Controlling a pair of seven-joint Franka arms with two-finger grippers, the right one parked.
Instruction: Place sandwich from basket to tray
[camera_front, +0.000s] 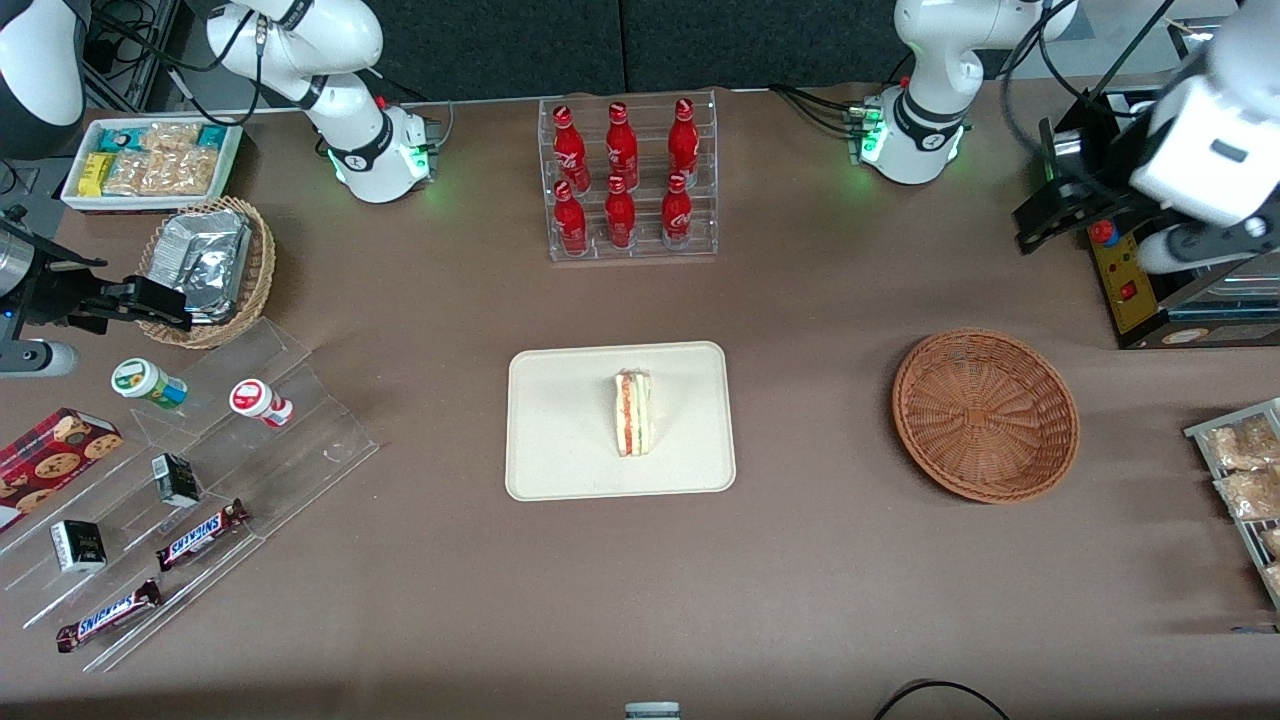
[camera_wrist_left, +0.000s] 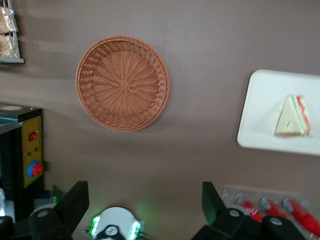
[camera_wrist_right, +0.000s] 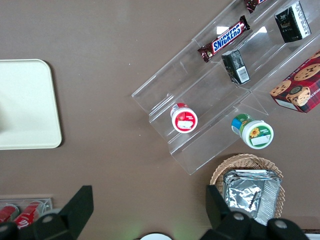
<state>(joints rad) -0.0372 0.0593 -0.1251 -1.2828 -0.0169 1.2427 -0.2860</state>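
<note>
The sandwich, a white triangular wedge with red and green filling, stands on its edge on the cream tray in the middle of the table. The reddish-brown wicker basket sits beside the tray toward the working arm's end, with nothing in it. My gripper hangs high above the table, farther from the front camera than the basket and close to the arm's base. Its fingers are open and hold nothing.
A clear rack of red cola bottles stands farther from the front camera than the tray. A black box with a yellow button panel and a snack rack lie at the working arm's end. A tan basket of foil packets and an acrylic stand lie at the parked arm's end.
</note>
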